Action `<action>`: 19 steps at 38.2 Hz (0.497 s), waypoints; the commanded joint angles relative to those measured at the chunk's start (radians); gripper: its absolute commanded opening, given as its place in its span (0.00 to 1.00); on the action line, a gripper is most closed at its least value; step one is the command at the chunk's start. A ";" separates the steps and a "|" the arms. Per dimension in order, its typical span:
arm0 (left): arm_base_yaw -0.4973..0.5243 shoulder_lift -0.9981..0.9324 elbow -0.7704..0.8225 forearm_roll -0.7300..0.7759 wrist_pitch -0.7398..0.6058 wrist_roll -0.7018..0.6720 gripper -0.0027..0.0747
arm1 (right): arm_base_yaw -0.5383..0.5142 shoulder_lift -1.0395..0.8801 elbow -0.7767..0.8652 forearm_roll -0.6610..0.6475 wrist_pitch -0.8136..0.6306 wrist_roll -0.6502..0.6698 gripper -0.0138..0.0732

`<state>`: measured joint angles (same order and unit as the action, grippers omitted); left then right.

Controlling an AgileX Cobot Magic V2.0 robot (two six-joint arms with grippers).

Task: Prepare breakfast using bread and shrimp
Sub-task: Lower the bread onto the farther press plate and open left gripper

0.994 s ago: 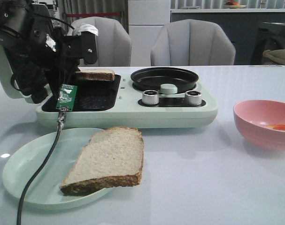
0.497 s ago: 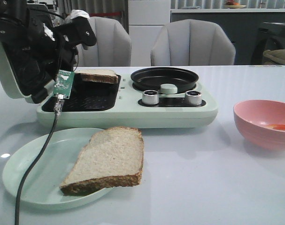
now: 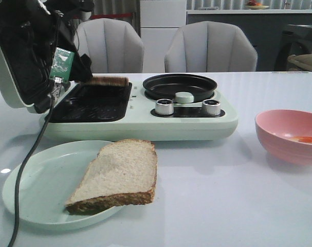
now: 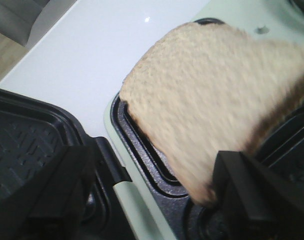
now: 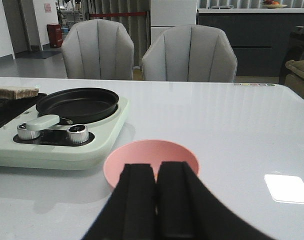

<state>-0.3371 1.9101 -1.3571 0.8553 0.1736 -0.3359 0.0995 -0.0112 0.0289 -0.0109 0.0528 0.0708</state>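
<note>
The left gripper [image 4: 152,200], a black two-fingered claw, stands wide open with nothing between its fingers; in the left wrist view its dark fingers [image 4: 257,195] frame a square slice of pale wholemeal bread with a dark crust [image 4: 212,100], which lies loose on the far rim of the ribbed black grill plate [image 4: 162,170] of the pale green breakfast maker [image 3: 145,123], one edge overhanging it, and I cannot tell whether a finger touches the crust. The right gripper [image 5: 157,200], black likewise, has its fingers pressed together on nothing and hangs above the table, held back from the round pink bowl [image 5: 150,160]. In the front view the small orange-pink shrimp [image 3: 303,139] lies on the bottom of that bowl, well apart from the grill, and the second square wholemeal slice [image 3: 120,175] lies flat on the pale green round plate [image 3: 37,185] nearest the camera, its crust overhanging the plate's rim. The bread looks light, soft and easily crushed, so it is probably best taken by the firmer crust edge with a gentle pinch. The shrimp looks small, curved and probably slick, so closing across its thickest bend seems safest.
</note>
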 commanded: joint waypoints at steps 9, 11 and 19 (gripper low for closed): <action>-0.017 -0.138 -0.027 -0.197 0.073 -0.015 0.72 | -0.005 -0.019 -0.006 -0.011 -0.085 0.001 0.32; -0.024 -0.158 -0.027 -0.239 0.093 -0.015 0.72 | -0.005 -0.019 -0.006 -0.011 -0.085 0.001 0.32; -0.046 -0.289 -0.027 -0.381 0.163 -0.015 0.72 | -0.005 -0.019 -0.006 -0.011 -0.085 0.001 0.32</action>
<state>-0.3786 1.7324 -1.3547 0.5330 0.3364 -0.3362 0.0995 -0.0112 0.0289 -0.0109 0.0528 0.0708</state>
